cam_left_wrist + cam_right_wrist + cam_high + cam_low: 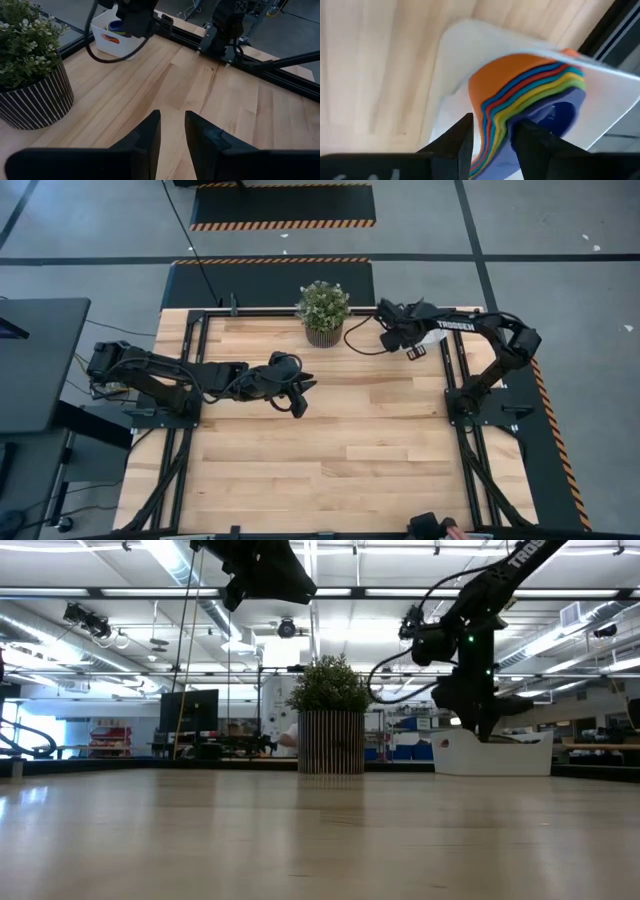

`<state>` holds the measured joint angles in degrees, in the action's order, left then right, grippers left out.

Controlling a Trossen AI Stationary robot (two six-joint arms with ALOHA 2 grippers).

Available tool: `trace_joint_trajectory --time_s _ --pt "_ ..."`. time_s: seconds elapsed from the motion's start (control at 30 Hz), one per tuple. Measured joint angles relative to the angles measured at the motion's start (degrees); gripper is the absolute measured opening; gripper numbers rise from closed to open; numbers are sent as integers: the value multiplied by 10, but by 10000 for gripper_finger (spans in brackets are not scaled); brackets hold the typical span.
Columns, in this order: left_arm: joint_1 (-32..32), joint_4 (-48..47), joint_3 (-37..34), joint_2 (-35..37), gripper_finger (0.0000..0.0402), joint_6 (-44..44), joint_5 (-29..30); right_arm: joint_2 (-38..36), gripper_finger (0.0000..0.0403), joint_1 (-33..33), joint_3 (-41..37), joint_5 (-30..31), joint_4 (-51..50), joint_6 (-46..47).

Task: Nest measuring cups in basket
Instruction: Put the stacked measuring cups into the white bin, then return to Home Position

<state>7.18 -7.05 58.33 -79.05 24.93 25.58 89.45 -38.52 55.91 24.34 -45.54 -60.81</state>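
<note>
The measuring cups [530, 85] form one nested stack, orange outermost, then blue, red, yellow, green and dark blue layers. They sit tilted inside the white basket [451, 60], which stands at the table's far right [495, 754]. My right gripper [492, 142] reaches down into the basket [107, 37] and is shut on the stack. My left gripper [298, 400] hovers over the table's left middle, held high. Its fingers [150, 135] stand a little apart with nothing between them. My right gripper pinches the layered edges of the nested stack [495, 127] between its two fingers. It comes from above, slanting down into the basket. The stack is tilted, its openings facing sideways. Whether it rests on the basket's floor I cannot tell.
A potted green plant [322, 310] in a striped pot stands at the far edge's middle, just left of the basket. Bare wooden tabletop [330, 450] spreads across the middle and near side. Black frame rails [455, 395] run along the table's edges.
</note>
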Motion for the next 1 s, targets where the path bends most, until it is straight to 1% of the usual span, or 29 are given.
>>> trace_joint_trajectory --time_s 0.1,0.3,0.6,0.87,1.0 --pt "0 0 0 0 96 0 0 0 136 -2 18 -3 -10 3" --pt "1 0 0 0 96 0 0 0 136 -6 42 20 -33 3" --pt "1 0 0 0 96 0 0 0 136 8 89 10 -111 25" --pt "1 0 0 0 96 -1 0 0 136 39 188 -43 -219 117" --pt "1 -1 0 12 96 -2 -22 0 136 62 254 -75 -300 170"
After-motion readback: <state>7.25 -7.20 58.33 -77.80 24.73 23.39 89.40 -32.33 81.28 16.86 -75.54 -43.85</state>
